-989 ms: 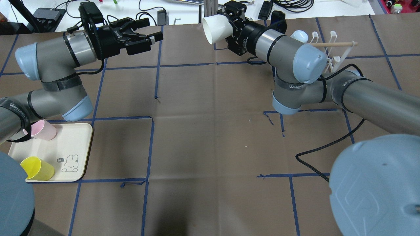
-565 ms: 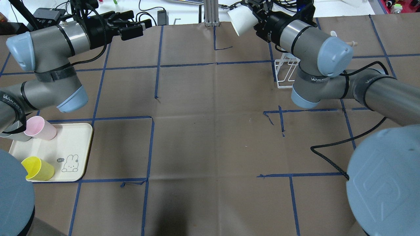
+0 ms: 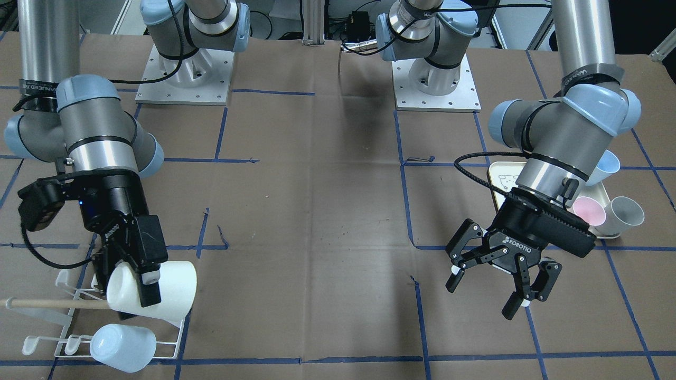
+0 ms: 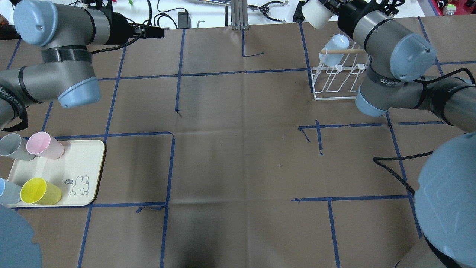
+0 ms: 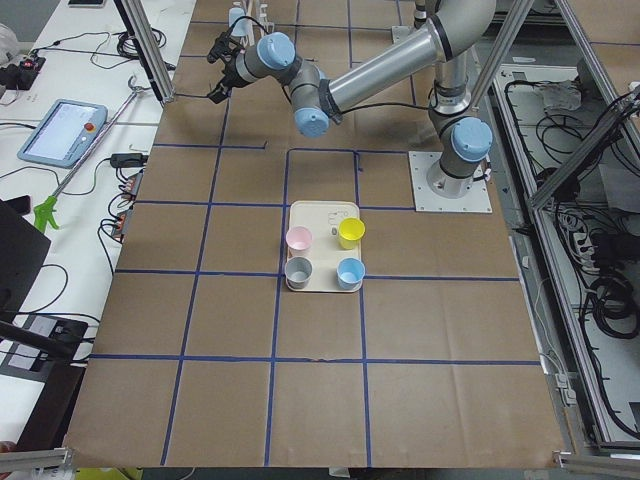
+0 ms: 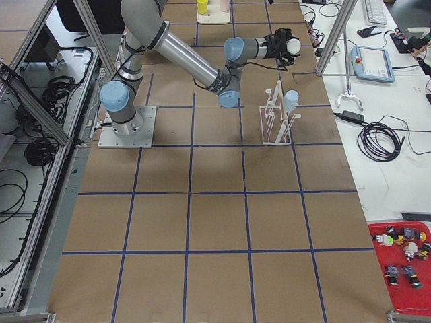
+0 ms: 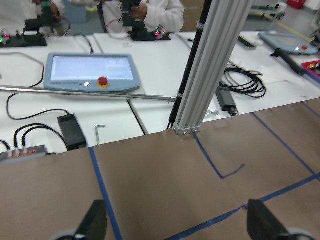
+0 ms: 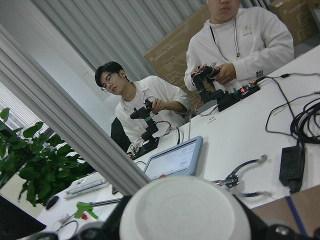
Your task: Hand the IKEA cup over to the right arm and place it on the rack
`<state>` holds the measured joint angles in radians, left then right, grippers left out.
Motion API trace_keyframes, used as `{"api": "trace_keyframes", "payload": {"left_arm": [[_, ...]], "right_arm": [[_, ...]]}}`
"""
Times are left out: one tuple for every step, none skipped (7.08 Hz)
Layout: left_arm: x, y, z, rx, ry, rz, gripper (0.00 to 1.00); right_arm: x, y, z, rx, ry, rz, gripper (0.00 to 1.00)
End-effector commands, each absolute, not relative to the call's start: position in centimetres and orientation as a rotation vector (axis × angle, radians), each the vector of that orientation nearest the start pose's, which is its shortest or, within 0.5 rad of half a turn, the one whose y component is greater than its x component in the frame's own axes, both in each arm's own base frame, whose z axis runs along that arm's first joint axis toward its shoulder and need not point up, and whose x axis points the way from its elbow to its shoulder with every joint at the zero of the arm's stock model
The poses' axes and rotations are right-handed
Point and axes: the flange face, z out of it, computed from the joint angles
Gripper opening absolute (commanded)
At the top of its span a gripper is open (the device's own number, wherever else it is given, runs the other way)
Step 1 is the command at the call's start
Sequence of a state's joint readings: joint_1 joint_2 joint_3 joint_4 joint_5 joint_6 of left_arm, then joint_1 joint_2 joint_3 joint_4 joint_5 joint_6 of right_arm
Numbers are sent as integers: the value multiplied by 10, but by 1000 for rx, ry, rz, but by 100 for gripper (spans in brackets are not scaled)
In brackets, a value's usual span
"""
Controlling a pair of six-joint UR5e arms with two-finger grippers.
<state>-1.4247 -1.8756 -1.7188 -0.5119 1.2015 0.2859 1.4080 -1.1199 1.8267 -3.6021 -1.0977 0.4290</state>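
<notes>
At 8 o'clock on the table (image 4: 238, 149), seen from overhead: cream tray (image 4: 87, 163) with a small rabbit drawing. Four cups stand on it mouth up, two by two. Grey cup (image 4: 13, 147) and pink cup (image 4: 44, 145) sit along its 12 o'clock edge, blue cup (image 4: 5, 191) and yellow cup (image 4: 39, 191) along its 6 o'clock edge.

Left arm (image 4: 37, 78) reaches from 9 o'clock toward 11 o'clock. Left gripper (image 3: 488, 289) hangs above the paper, jaws spread wide and empty. Its wrist camera looks past both fingertips at brown paper, blue tape and a white bench with a teach pendant (image 7: 90, 72).

Middle of the table: brown paper, blue tape grid.

At 1 o'clock: the rack (image 4: 334, 83), white wire, wooden dowel (image 4: 344, 51) across its top. A pale blue cup (image 4: 336, 44) sits on a prong at the rack's 12 o'clock end.

Right arm (image 4: 379, 26) bends in over the rack from 3 o'clock. Right gripper (image 3: 138, 303) is clenched on the white IKEA cup (image 3: 174, 295), one finger lying across the outer wall. The cup lies on its side in the air, at 11 o'clock from the rack. In the right-end view it is higher than the dowel and apart from the wire, not yet on a prong. The right wrist camera shows the cup's round base and, beyond it, two people in white tops at the bench
</notes>
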Motion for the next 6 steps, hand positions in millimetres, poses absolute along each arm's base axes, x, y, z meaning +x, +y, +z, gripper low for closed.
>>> {"api": "trace_keyframes", "payload": {"left_arm": [[-96, -614, 385, 285, 3156, -636, 99], [-101, -594, 397, 226, 3175, -467, 99], [-102, -571, 411, 179, 3164, -329, 100], [-106, -545, 431, 141, 3159, -238, 100], [-114, -524, 448, 109, 3167, -195, 100], [-118, -512, 459, 113, 3170, -158, 100]], "right_arm": [[44, -623, 360, -89, 2331, -1804, 17], [27, -625, 361, -81, 2362, -1834, 17], [2, -629, 351, -53, 2400, -1839, 17], [-39, -633, 352, 10, 2417, -1870, 17], [-58, -642, 341, 39, 2436, -1866, 17], [-62, -649, 327, -15, 2472, -1867, 17]]}}
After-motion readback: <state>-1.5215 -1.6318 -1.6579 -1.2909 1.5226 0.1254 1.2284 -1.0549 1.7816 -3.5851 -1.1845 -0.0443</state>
